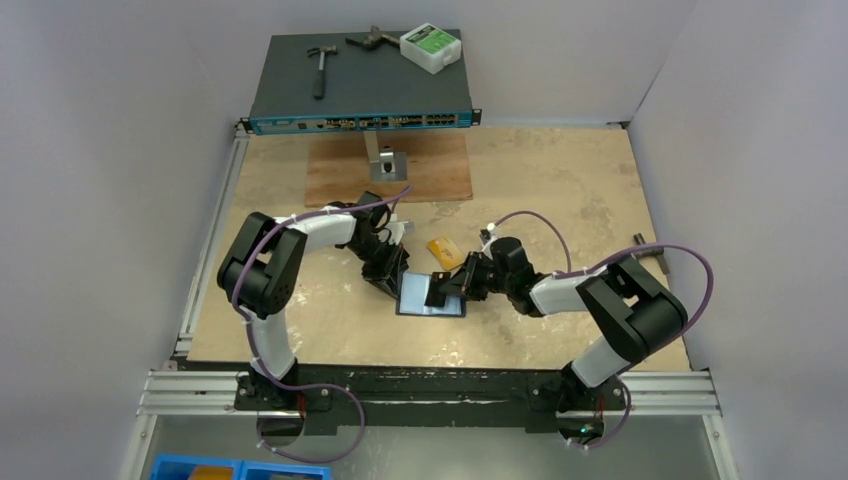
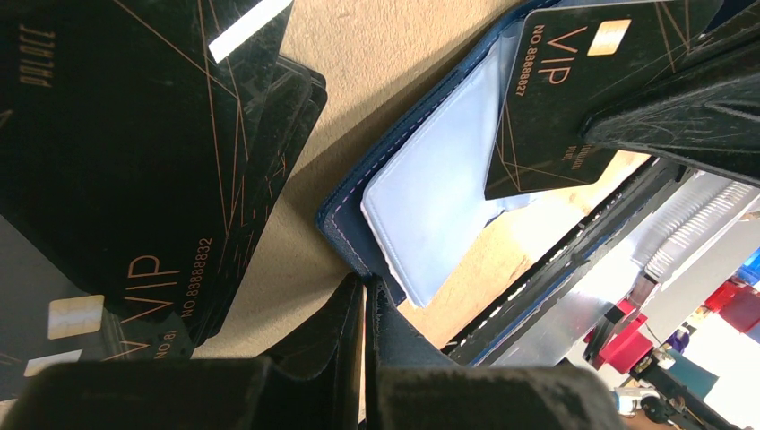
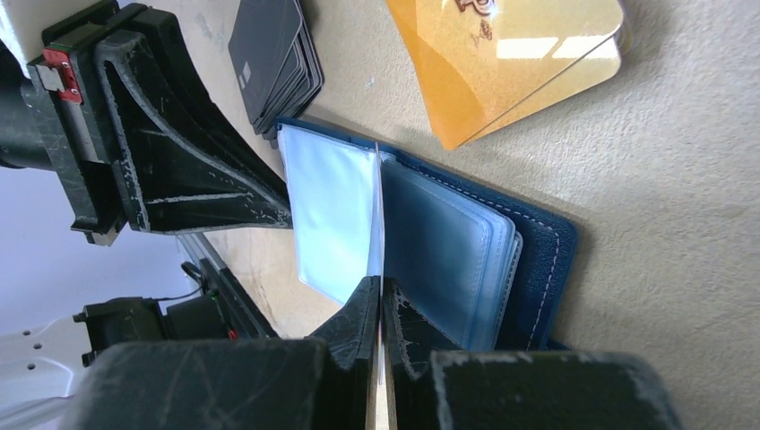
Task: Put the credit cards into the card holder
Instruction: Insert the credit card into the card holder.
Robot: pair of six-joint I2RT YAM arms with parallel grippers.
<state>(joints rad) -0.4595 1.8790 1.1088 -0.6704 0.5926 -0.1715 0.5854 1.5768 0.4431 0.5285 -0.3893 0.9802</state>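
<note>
The card holder [image 1: 446,306] lies open on the table, navy cover [image 3: 541,260] down and pale blue sleeves [image 2: 430,197] up. My right gripper [image 3: 377,287] is shut on a black card [image 2: 556,98] marked VIP. The card stands on edge over the sleeves and shows in the right wrist view as a thin line [image 3: 376,206]. My left gripper [image 2: 367,287] is shut on the holder's edge. A stack of black cards [image 2: 134,179] lies just beside it. Orange-gold cards [image 3: 511,63] lie beyond the holder [image 1: 445,250].
A network switch [image 1: 360,85] at the back carries a hammer [image 1: 319,68] and a white-and-green box [image 1: 431,47]. In front of it sit a wooden board [image 1: 420,175] and a metal bracket [image 1: 384,160]. A small tool [image 1: 650,252] lies far right.
</note>
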